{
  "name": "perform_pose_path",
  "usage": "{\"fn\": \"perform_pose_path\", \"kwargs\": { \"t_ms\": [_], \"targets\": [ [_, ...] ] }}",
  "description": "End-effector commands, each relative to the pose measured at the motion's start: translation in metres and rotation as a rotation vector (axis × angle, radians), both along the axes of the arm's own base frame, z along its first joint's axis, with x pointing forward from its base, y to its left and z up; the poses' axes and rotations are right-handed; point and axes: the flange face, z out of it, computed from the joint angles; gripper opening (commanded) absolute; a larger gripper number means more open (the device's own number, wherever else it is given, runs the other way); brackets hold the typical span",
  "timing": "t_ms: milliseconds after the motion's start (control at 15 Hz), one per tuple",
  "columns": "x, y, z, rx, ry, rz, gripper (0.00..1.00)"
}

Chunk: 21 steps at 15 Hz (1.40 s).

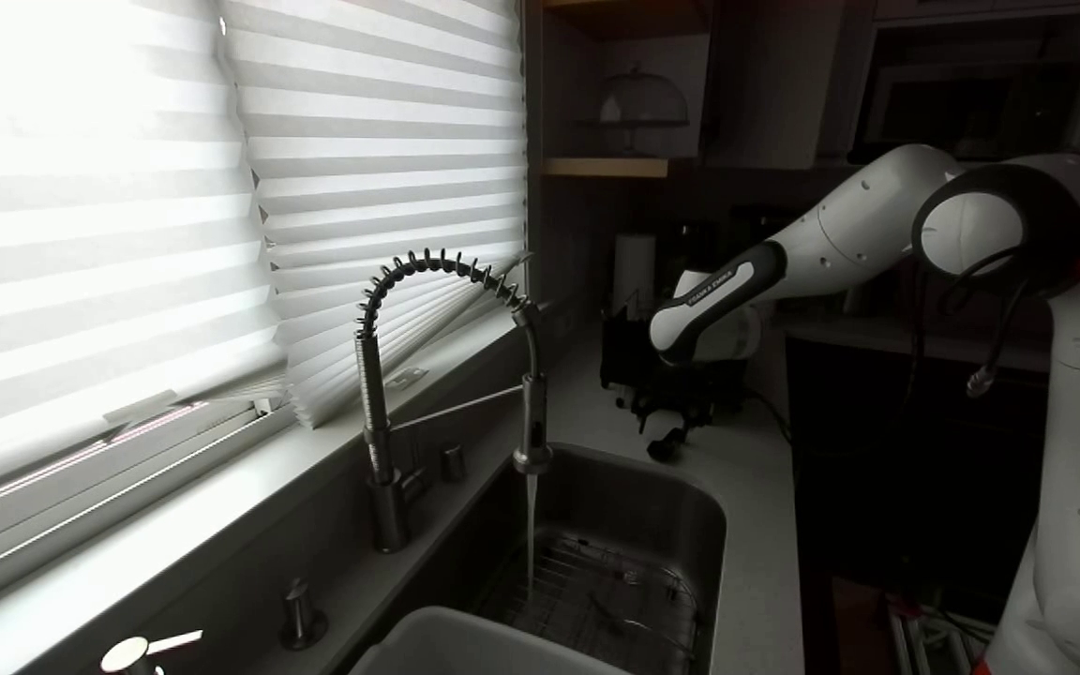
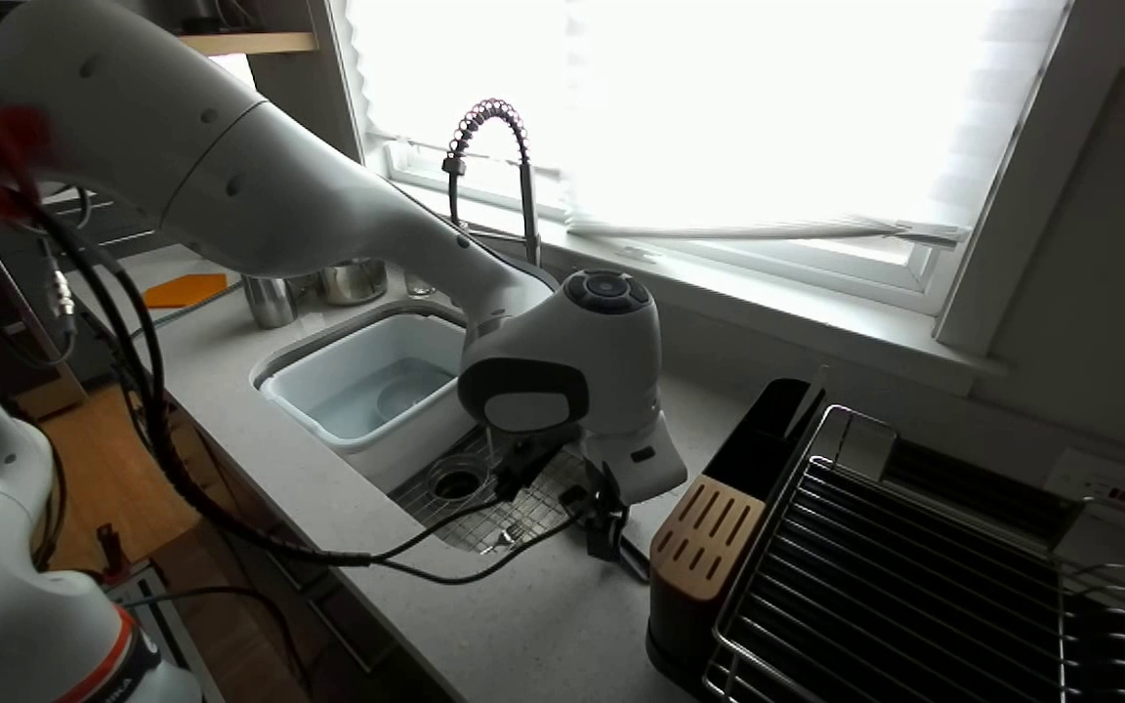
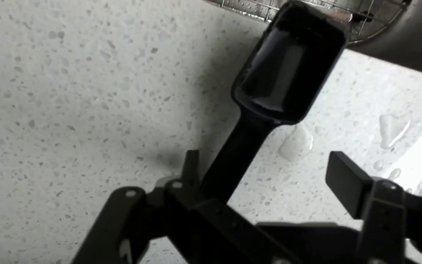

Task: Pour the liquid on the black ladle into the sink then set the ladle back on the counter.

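The black ladle (image 3: 289,73) appears to lie on the pale tabletop (image 3: 68,110), its bowl reaching over the edge towards the sink (image 1: 676,511) in the wrist view. The claw (image 3: 266,165) stands around the handle with its fingers (image 3: 348,187) spread well apart, so it seems to grip nothing. The step in hand looks like lining up for the pick-up, with the pour to come; a ladle already put back could look much the same, and the shine in the bowl suggests liquid without proving it. The handle runs close beside the finger at the left of the wrist view, so the next move probably calls for centring on it, squeezing, and lifting with the bowl level before tipping it over the sink, where water runs from the faucet (image 1: 533,427). The handle's end is lost behind the claw, and whether that near finger touches it cannot be told. In both exterior views the dark shapes below the wrist merge, and the ladle cannot be picked out for certain. The arm (image 2: 348,205) hides part of the sink.
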Motion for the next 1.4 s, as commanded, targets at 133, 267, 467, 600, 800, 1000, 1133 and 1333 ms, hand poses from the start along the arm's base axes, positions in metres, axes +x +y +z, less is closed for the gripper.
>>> {"fn": "perform_pose_path", "kwargs": {
  "t_ms": [133,267,467,600,800,1000,1133,1333],
  "targets": [
    [0.006,-0.004,-0.006,0.041,0.012,-0.019,0.42],
    [0.007,-0.005,-0.006,0.043,0.018,-0.019,0.28],
    [0.008,-0.006,-0.005,0.045,0.024,-0.019,0.18],
    [0.009,-0.007,-0.004,0.044,0.022,-0.02,0.2],
    [0.008,-0.008,-0.003,0.041,0.022,-0.021,0.11],
    [0.01,-0.004,0.003,0.034,0.008,-0.013,0.06],
    [0.015,0.004,0.013,0.024,-0.006,0.005,0.06],
    [0.025,0.018,0.03,0.003,-0.027,0.036,0.06]
  ]
}}
